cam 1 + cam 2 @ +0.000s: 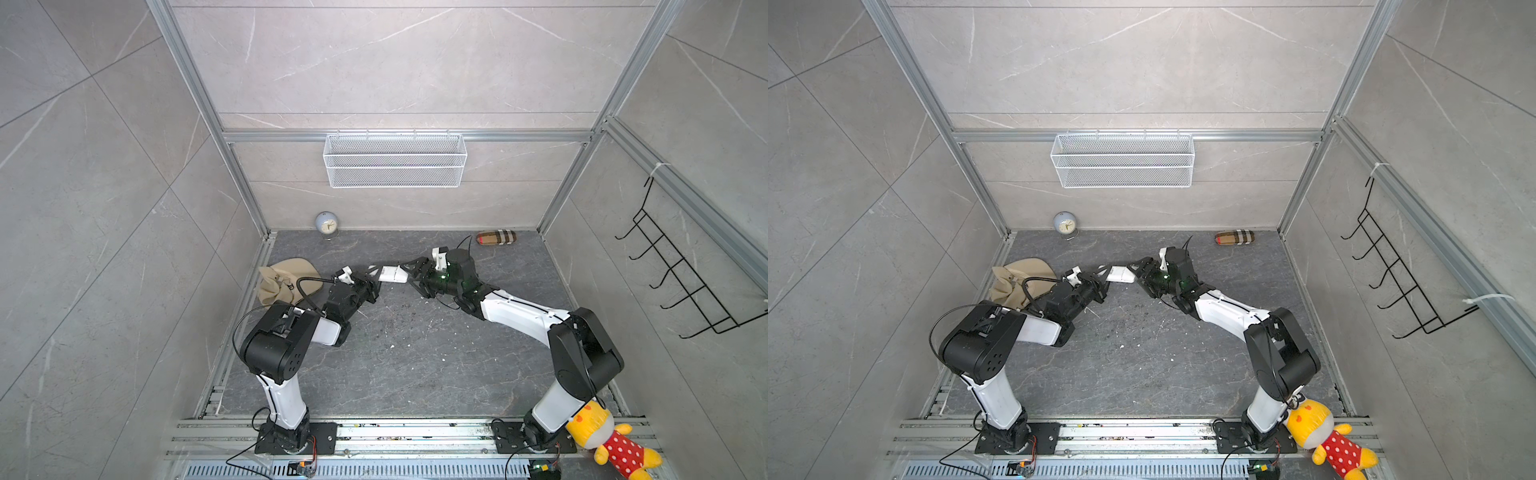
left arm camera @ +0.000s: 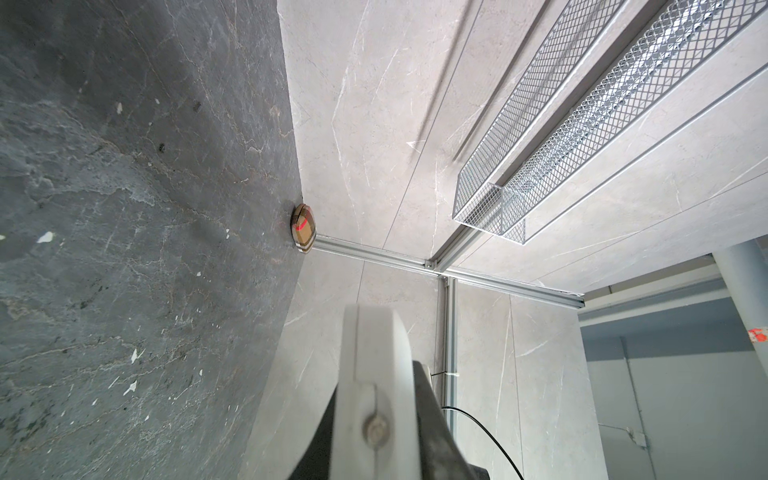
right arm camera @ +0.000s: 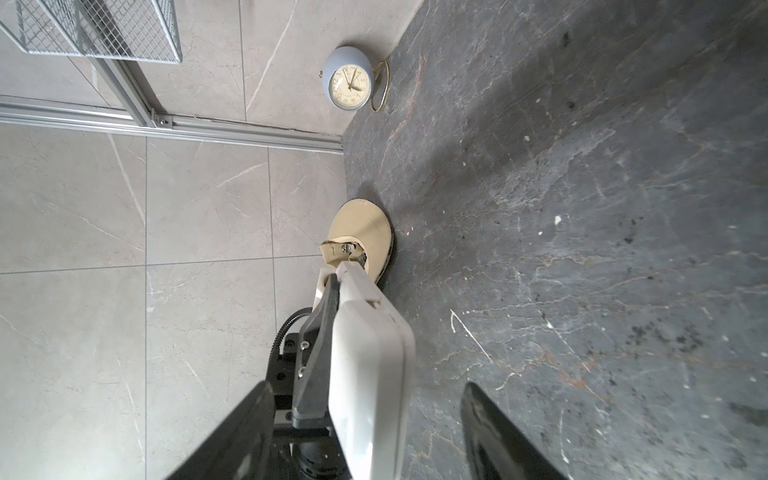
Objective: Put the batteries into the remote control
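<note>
Left end effector (image 1: 376,277): clamped on one end of the remote control (image 1: 395,274), which was held clear of the desk (image 1: 415,353). Right end effector (image 1: 412,275): jaws apart, straddling the opposite end. Batteries: none visible in any view. Step judged: passing it across, loading not begun. Next move called for a square close without twisting. Nearby: beige cap (image 1: 286,280), alarm clock (image 1: 326,224).

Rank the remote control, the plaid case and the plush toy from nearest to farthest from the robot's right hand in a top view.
1. remote control: its end sits within the right hand, at the centre.
2. plaid case: far back, right of centre.
3. plush toy: front right corner.
</note>
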`<move>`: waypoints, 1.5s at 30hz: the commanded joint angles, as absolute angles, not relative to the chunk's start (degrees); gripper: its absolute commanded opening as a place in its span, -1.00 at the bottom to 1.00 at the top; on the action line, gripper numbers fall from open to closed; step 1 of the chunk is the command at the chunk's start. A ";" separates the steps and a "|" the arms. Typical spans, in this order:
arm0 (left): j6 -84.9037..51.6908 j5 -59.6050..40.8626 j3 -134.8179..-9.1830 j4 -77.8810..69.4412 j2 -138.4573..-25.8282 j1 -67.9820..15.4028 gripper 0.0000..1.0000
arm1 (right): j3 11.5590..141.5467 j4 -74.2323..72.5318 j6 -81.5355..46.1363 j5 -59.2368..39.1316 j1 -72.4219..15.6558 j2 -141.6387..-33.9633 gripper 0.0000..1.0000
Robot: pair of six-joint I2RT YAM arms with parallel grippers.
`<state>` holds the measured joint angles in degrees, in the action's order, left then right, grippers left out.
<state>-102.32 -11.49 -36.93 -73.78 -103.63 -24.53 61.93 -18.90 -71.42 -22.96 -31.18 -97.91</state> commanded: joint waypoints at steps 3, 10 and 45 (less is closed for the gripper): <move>-103.26 -11.24 -38.13 -77.56 -102.22 -24.87 -1.00 | 64.52 -20.22 -72.16 -23.73 -32.11 -100.03 0.27; -103.89 -11.58 -38.58 -78.47 -102.79 -24.87 -1.00 | 65.74 -19.26 -71.41 -23.47 -32.62 -100.38 0.13; -104.26 -11.42 -39.23 -79.36 -101.18 -24.17 -1.00 | 63.81 -19.50 -71.82 -21.80 -32.87 -100.49 -0.43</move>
<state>-104.42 -11.51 -37.47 -74.98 -103.63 -24.53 64.60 -19.20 -72.29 -22.72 -32.51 -100.03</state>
